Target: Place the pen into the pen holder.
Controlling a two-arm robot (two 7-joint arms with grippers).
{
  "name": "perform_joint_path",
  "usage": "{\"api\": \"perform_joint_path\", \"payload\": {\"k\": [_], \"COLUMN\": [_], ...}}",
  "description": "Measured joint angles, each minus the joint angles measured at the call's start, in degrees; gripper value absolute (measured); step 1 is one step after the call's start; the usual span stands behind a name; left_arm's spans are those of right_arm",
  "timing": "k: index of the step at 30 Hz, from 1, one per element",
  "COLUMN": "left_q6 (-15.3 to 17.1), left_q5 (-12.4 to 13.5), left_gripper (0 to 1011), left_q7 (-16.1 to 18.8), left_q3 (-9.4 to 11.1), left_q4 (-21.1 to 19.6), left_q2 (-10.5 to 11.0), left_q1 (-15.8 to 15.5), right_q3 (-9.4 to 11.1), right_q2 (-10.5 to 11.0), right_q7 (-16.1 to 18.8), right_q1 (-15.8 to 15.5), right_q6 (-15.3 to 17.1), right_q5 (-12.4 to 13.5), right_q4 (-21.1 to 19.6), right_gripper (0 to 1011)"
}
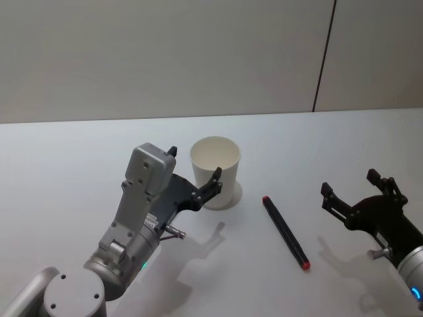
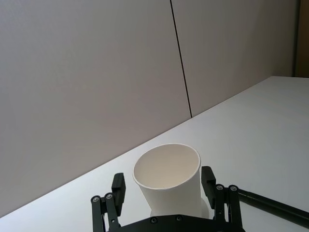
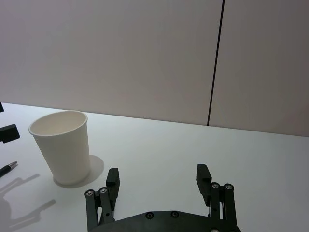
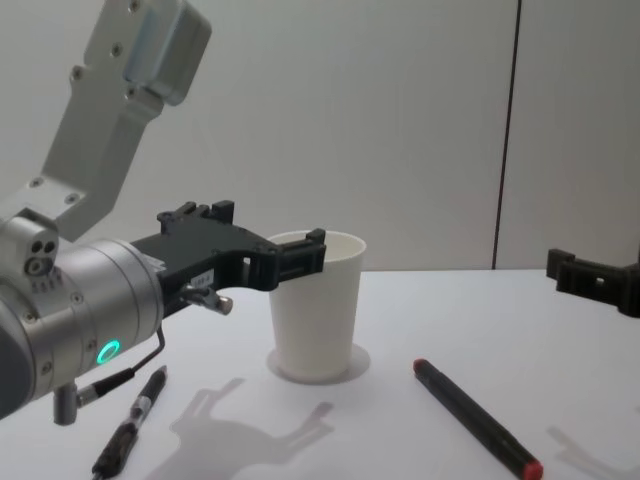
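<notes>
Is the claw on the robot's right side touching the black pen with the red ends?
Apart. The head view shows a strip of bare table between the open right claw and the pen, which lies flat on its own.

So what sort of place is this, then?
Probably a robot test lab: a bare white table against a plain panelled wall, a paper cup and a pen laid out, the left gripper open around the cup, the right gripper open beside the pen.

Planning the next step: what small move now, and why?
Probably close the left end effector on the pen holder to steady it: its open fingers flank it. The pen lies on the table; the right end effector sits open beside it.
</notes>
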Motion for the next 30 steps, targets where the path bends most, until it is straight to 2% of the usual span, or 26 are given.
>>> {"api": "perform_joint_path", "payload": {"k": [30], "left_q6": [0.0], "left_q5": [0.0], "left_gripper": [1004], "left_q7": [0.0], "left_q3": [0.0], "left_q4": [0.0], "left_q2": [0.0], "left_q1": [0.0], "right_q3": [0.0], "right_q2": [0.0], "right_q7": [0.0], "right_q1": [0.0], "right_q6": [0.0], "right_q5": [0.0], "right_q4": [0.0], "right_gripper": [1001]}}
